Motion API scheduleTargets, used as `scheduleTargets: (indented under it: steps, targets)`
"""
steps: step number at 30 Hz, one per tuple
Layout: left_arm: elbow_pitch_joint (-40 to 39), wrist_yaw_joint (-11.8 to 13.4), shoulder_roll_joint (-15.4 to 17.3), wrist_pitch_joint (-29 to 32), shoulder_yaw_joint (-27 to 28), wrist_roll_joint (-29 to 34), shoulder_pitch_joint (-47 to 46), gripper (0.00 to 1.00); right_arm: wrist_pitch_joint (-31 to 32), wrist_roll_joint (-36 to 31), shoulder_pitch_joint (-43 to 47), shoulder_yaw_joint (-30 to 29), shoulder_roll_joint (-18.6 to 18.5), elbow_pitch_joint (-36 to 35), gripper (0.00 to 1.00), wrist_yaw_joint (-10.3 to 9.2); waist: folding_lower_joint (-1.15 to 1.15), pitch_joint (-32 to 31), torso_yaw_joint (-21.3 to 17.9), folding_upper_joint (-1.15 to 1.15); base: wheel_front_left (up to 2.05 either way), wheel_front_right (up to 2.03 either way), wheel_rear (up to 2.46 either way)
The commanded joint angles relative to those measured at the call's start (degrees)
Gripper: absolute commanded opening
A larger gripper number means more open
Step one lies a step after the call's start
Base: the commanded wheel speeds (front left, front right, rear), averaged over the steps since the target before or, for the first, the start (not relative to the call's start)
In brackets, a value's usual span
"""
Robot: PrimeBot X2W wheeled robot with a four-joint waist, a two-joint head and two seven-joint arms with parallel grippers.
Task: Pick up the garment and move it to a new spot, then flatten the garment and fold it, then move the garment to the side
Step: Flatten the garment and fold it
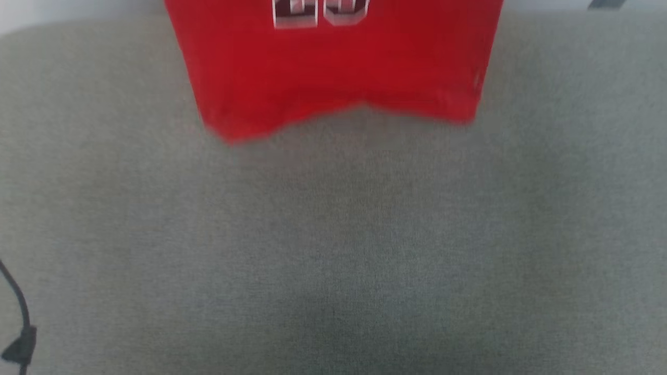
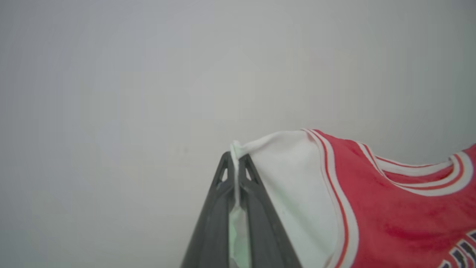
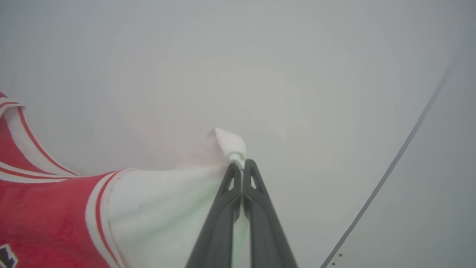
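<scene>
The garment (image 1: 333, 67) is a red jersey hanging down at the top middle of the head view, its hem loose above the grey surface (image 1: 333, 250) and the bottom of its white-outlined number just showing. My left gripper (image 2: 235, 158) is shut on the edge of one white sleeve (image 2: 293, 178), and the red body with striped trim and collar spreads to the right. At the tip of the other white sleeve (image 3: 163, 208), my right gripper (image 3: 241, 165) is shut, with the red body to the left. The jersey is stretched between the two grippers.
A wide grey fabric-covered surface lies under the jersey. A black cable with a clip (image 1: 21, 333) hangs at the lower left edge. Behind the grippers is a plain pale wall (image 2: 148, 74), with a thin dark line (image 3: 394, 163) running across it at the right.
</scene>
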Motion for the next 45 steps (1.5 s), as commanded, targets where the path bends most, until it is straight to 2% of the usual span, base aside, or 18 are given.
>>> scheduleTargets:
  steps: [1,5,7,9,14,17,20,22,25,30,34,39,42,45]
  targets:
    - [0.5,0.6,-0.1,-1.1,0.1,0.3,-1.1,0.0,-1.8,-1.3,-1.0,-0.2,0.4,0.3,0.0,0.01,0.0,4.2,-0.8,0.0,0.0,0.0,0.0]
    - [1.6,0.9,-1.0,-9.7,0.2,2.4,-6.5,0.0,-11.7,-9.6,-6.1,-2.4,0.2,1.2,0.0,0.01,0.0,8.3,-0.5,0.0,0.0,0.0,0.0]
    - [1.4,1.2,-1.3,-15.6,0.3,3.6,-8.9,0.0,-13.8,-13.5,-7.7,-4.3,0.4,0.4,0.0,0.01,0.0,10.0,-0.1,0.0,0.0,0.0,0.0]
    - [2.3,0.8,-1.8,-18.0,0.6,3.9,-9.2,0.0,-14.4,-18.2,-8.0,-6.2,0.7,-0.4,0.0,0.01,0.0,11.2,0.2,0.0,0.0,0.0,0.0]
    - [5.6,-1.4,-2.9,-19.6,0.3,3.8,-6.1,0.0,-14.7,-23.9,-3.9,-7.8,2.7,-0.2,0.0,0.0,0.0,11.6,1.3,0.0,0.0,0.0,0.0]
    - [8.6,-3.0,-4.1,-19.4,-0.2,2.5,-2.1,0.0,-14.7,-22.8,0.0,-7.7,3.4,1.9,0.0,0.0,0.0,10.3,2.0,0.0,0.0,0.0,0.0]
    - [11.0,-4.3,-5.5,-16.3,-1.3,0.8,2.2,0.0,-14.7,-20.9,3.9,-6.7,3.6,5.8,0.0,0.01,0.0,8.2,2.7,0.0,0.0,0.0,0.0]
    - [11.6,-4.7,-6.0,-13.1,-2.2,-0.2,4.7,0.0,-14.8,-18.6,5.7,-5.5,4.4,8.9,0.0,0.01,0.0,6.6,3.2,0.0,0.0,0.0,0.0]
    - [7.8,-4.8,-6.5,-6.0,-4.5,-4.5,10.4,0.0,-14.3,-14.2,8.7,-2.6,5.4,14.6,0.0,0.01,0.0,3.7,3.8,0.0,0.0,0.0,0.0]
    - [0.2,-4.8,-2.9,5.8,-7.4,-13.5,19.0,0.0,-10.1,-5.2,14.2,3.4,6.9,18.2,0.0,0.01,0.0,-1.4,4.5,0.0,0.0,0.0,0.0]
    - [-3.9,-4.8,0.0,14.8,-9.2,-18.6,25.7,0.0,-4.2,4.4,19.9,9.2,7.2,17.6,0.0,0.0,0.0,-5.5,4.7,0.0,0.0,0.0,0.0]
    - [-7.5,-4.5,3.0,21.0,-10.4,-21.2,31.9,0.0,5.2,16.1,27.7,17.5,4.1,9.3,0.0,0.01,0.0,-8.7,5.1,0.0,0.0,0.0,0.0]
    - [-11.3,-2.7,5.0,24.4,-11.1,-22.2,35.8,0.0,13.6,26.6,34.1,24.1,-2.1,-2.4,0.0,0.01,0.0,-10.3,5.3,0.0,0.0,0.0,0.0]
    - [-17.3,-0.5,7.8,27.2,-11.9,-23.0,40.4,0.0,21.2,36.6,40.6,27.9,-10.6,-14.6,0.0,0.01,0.0,-11.2,5.3,0.0,0.0,0.0,0.0]
